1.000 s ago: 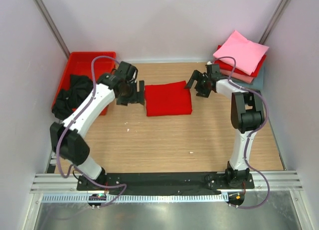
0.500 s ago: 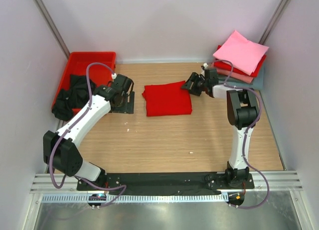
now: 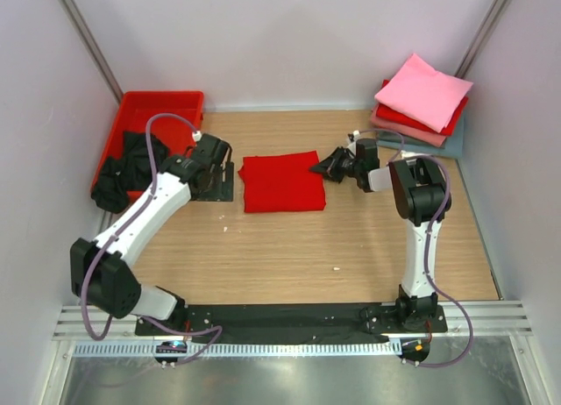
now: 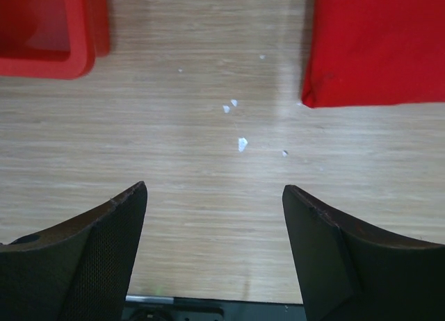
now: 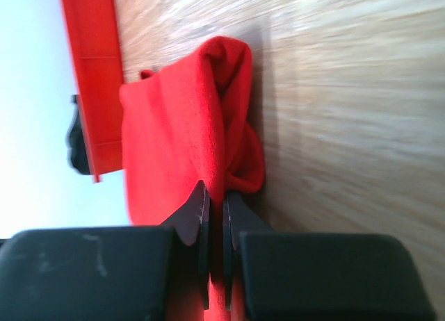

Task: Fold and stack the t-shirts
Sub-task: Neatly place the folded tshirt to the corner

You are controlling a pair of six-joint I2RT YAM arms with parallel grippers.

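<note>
Dragged leftward, the folded red t-shirt (image 3: 282, 182) is pinched by the right gripper (image 3: 321, 167); the left gripper (image 4: 214, 190) hovers spread, empty.

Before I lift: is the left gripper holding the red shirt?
No; the left gripper is open over bare table, and the red shirt lies apart from it.
</note>
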